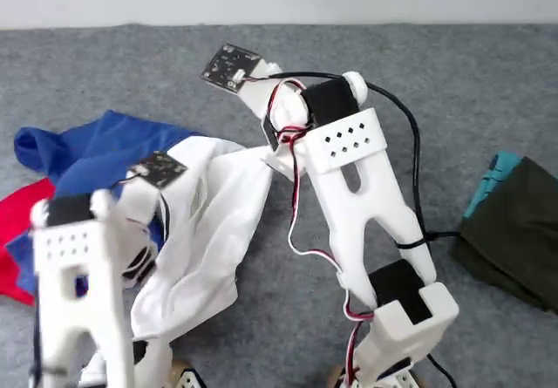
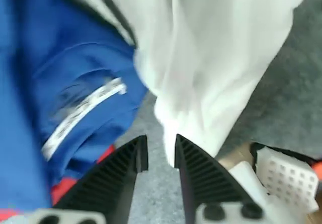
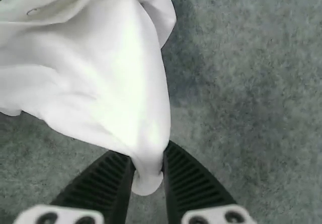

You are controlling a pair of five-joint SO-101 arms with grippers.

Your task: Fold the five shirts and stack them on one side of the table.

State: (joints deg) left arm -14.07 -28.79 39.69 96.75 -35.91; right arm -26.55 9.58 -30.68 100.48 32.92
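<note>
Since your right gripper has only a thin fold of the white shirt pinched at its jaw tips, a hard pull could slip it free. Your left gripper is barely parted and holds nothing, just beside the white hem, over the bare table between it and the blue shirt. Close there and you may snag neither. The white shirt lies crumpled mid-way across the table. No containers; the closest thing is the side stack, dark green shirt on a teal shirt.

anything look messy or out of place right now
Yes: the white shirt lies crumpled, draped over the blue shirt with the red shirt bunched beneath, all in one heap. The right gripper pinches a fold of the white one. The dark green shirt on the other side looks folded.
</note>
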